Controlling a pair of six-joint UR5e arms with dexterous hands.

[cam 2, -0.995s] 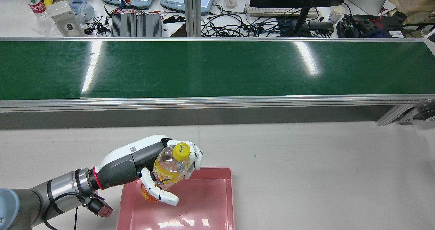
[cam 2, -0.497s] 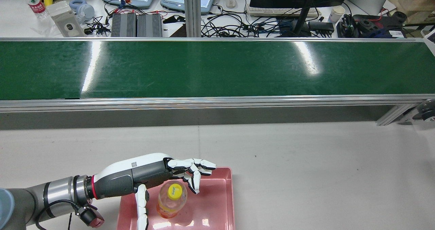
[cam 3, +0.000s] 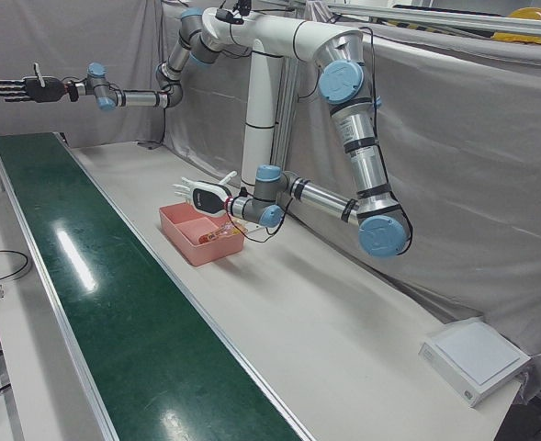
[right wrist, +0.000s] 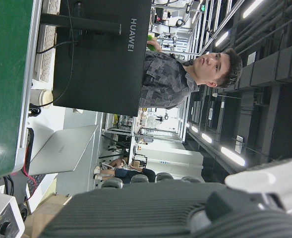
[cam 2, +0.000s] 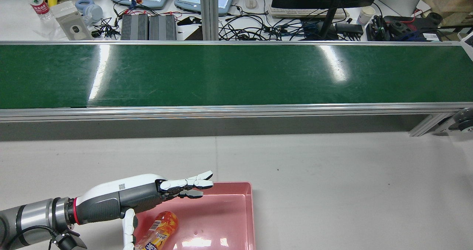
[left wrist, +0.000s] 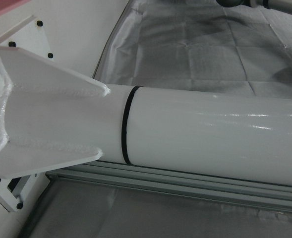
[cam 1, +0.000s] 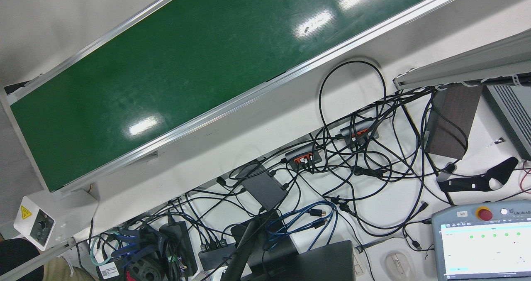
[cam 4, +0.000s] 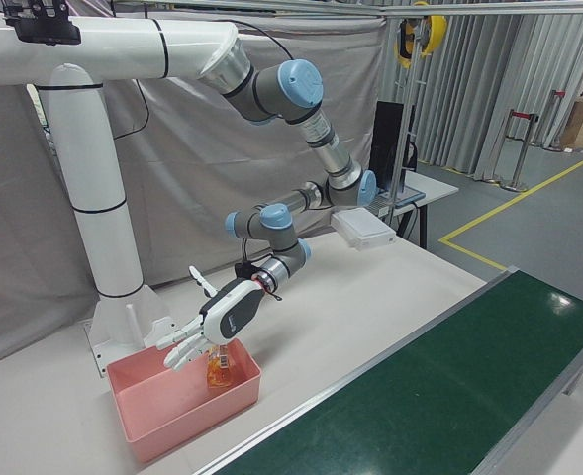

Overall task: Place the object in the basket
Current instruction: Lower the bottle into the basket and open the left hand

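Bottle (cam 2: 157, 232) lies tipped inside pink basket (cam 2: 236, 220), just below left hand (cam 2: 162, 191). Left hand empty, fingers spread flat above basket. Right hand (cam 3: 17, 88) raised far off, fingers splayed.

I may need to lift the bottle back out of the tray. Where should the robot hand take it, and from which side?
Probably around its mid-body, coming from above. The bottle lies tipped over inside the pink tray, near the corner under the open left robot hand, its base end down toward the tray's middle. The walls likely block a sideways approach, so close across the label.
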